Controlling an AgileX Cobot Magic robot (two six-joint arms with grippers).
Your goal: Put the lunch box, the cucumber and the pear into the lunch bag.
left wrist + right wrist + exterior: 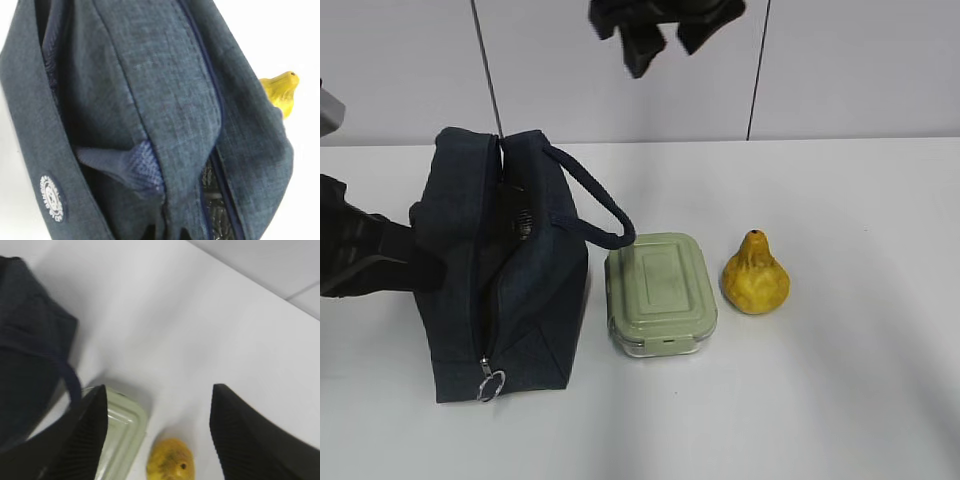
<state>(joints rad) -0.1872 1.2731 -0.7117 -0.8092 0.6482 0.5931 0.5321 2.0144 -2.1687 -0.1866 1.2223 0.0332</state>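
1. Progress, my read: lunch box (661,293) and pear (755,274) both sit out on the table (840,400), so 2 of 3 items not yet packed. Cucumber not visible in any view; could be inside the lunch bag (500,270), can't confirm

2. Bag: stands at abt 9 o'clock from the box in the ext view, zip open along the top w/ ring pull (491,385) hanging at the near end. Opening looks narrow; left wrist view shows dark, shiny lining through the slit, contents unclear

3. Box: just beside the bag's right side, lid on. Pear: at 3 o'clock from the box, near but apart, upright w/ neck up

4. My right gripper (157,405): fingers spread wide, nothing between them, high over the box/pear gap; it hangs at 12 o'clock of the ext view (665,35). Right wrist view has the pear below, between the fingers, the box edge by the left finger

5. My left gripper: arm (365,262) sits against the bag's left side at 9 o'clock. Fingers not seen in the left wrist view, fabric fills it, they're shut but can't tell if clamped on the bag

6. In the way: bag's loop handle (595,210) droops twd the box's far-left corner, may snag a lift. Slim mouth looks tight for the box, prob needs holding open

7. Else: only bare white table and wall behind
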